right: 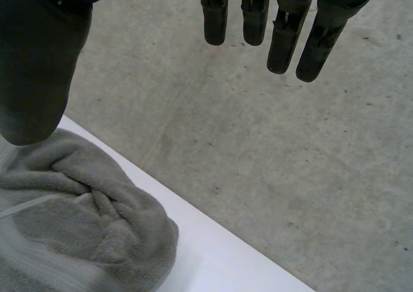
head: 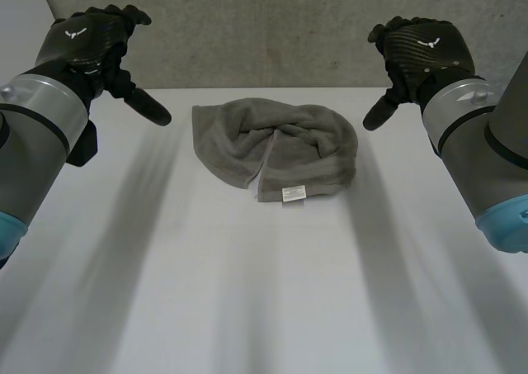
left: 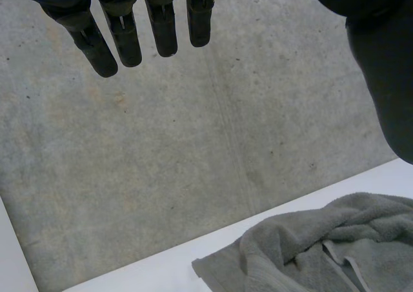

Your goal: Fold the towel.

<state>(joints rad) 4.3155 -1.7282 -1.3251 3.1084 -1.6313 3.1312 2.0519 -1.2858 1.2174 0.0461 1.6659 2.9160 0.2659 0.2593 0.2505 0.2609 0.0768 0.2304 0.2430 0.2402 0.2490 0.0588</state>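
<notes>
The white table (head: 247,291) is cut off at its near edge and at both sides in the head view. Its far edge meets a grey concrete wall (head: 264,27). The left arm (head: 37,134) and right arm (head: 487,151) enter cut off at the forearm.

The grey towel (head: 280,147) lies crumpled in a loose heap on the far middle of the table, between the two hands and apart from both. Its folds overlap, so its corners cannot be told apart. The left wrist view cuts the towel (left: 322,253) off partway, as does the right wrist view of the towel (right: 71,227).

The left hand (head: 82,44) is raised at the table's far left. Its fingers (left: 161,28) are straight and stand well clear of the thumb (left: 387,79), with nothing between them. The right hand (head: 425,48) is raised at the far right in the matching pose, fingers (right: 284,40) straight, thumb (right: 39,66) apart, grasping nothing.

A small white label (head: 294,194) sits at the towel's near edge. Its print is too small to read.
</notes>
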